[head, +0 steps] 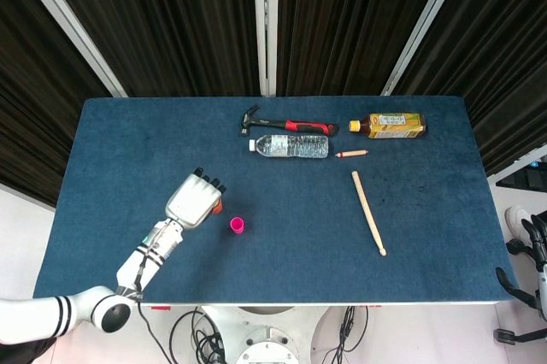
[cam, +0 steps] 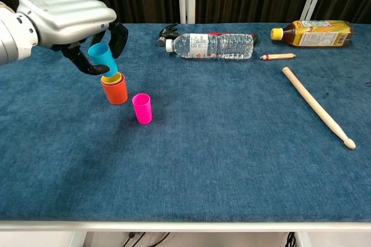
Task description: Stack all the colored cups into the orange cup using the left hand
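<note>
1. Your left hand (cam: pixel 69 18) holds the blue cup (cam: pixel 103 58), tilted, directly above the orange cup (cam: pixel 115 91); whether its base touches the stack cannot be told.
2. The orange cup stands upright toward the table's (cam: pixel 232 160) front-left area, with a yellow cup (cam: pixel 112 77) already nested inside it, rim showing. Judged done: one cup stacked.
3. The pink cup (cam: pixel 142 108) stands upright just beside the orange cup, on its right and nearer the front edge, untouched.
4. Judged remaining: seat and release the blue cup, then collect and stack the pink cup.
5. The head view shows the left hand covering the stack, so confirm seating from the chest view.
6. Your right hand appears partly at the right edge of the head view.
</note>
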